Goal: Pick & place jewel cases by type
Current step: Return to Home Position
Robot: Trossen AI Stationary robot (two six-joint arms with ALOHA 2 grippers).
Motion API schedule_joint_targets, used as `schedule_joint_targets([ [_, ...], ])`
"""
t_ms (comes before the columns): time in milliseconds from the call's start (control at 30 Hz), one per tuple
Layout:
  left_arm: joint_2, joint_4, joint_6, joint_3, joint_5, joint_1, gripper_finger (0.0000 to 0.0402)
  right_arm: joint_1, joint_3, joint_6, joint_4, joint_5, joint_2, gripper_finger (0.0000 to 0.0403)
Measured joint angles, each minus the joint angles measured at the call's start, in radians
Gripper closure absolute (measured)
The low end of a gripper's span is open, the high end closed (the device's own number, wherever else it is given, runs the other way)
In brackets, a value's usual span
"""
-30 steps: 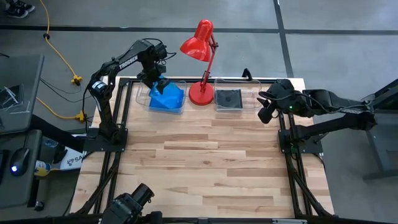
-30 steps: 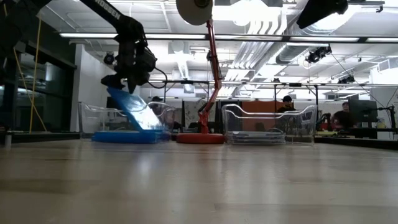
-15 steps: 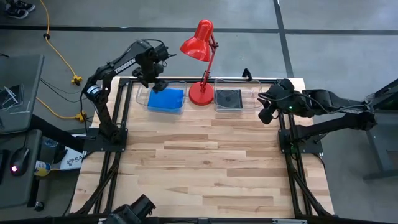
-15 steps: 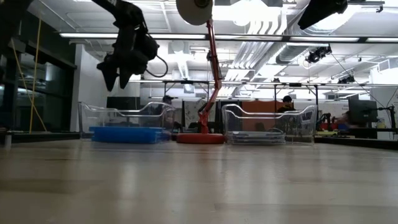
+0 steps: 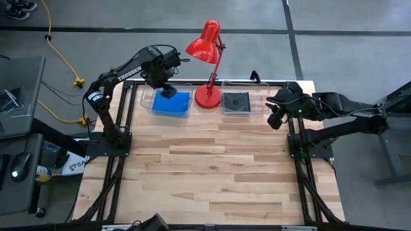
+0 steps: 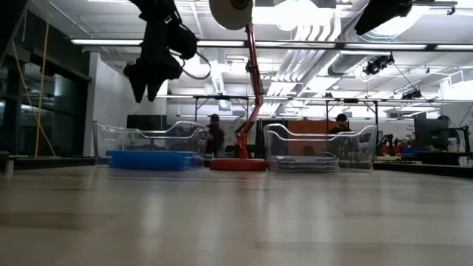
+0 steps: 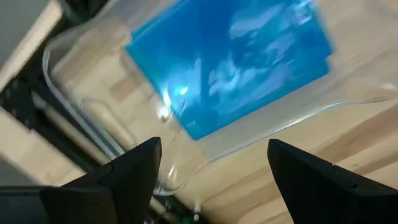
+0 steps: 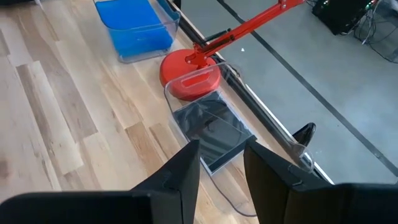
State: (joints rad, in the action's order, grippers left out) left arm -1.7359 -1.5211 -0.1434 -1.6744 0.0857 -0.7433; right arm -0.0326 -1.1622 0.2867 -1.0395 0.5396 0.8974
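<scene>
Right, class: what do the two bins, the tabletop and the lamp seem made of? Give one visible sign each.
The left bin and right bin: probably clear glossy plastic; contents show through. The tabletop: pale wood planks, visible grain and seams. The lamp: glossy red, likely painted metal, possibly plastic.

We see a room brightly and evenly lit by long ceiling lights [image 6: 295,42], which lay a pale sheen across the wooden table [image 6: 236,222] in the low view and white glare on the blue case [image 7: 180,92], while shadows seen from above are soft and faint.
</scene>
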Motion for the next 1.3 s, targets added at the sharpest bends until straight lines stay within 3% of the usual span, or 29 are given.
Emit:
schedule_joint_targets([
  [233, 0.119, 0.144, 0.107, 0.0, -0.099, 0.006, 0.011, 0.0, 0.0, 0.009, -0.028, -0.008, 0.0, 0.0295],
  [533, 0.355, 0.299, 0.164, 0.0, -0.115, 0.005, 0.011, 0.0, 0.0, 0.031, -0.03, -0.009, 0.0, 0.0295],
  [767, 0.512, 0.433, 0.253, 0.0, -0.192, 0.005, 0.011, 0.0, 0.0, 0.091, -0.03, -0.01, 0.0, 0.0295],
  [1300, 0.602, 0.483, 0.512, 0.0, -0.374, 0.005, 0.011, 0.0, 0.0, 0.232, -0.034, -0.054, -0.042, 0.0295],
])
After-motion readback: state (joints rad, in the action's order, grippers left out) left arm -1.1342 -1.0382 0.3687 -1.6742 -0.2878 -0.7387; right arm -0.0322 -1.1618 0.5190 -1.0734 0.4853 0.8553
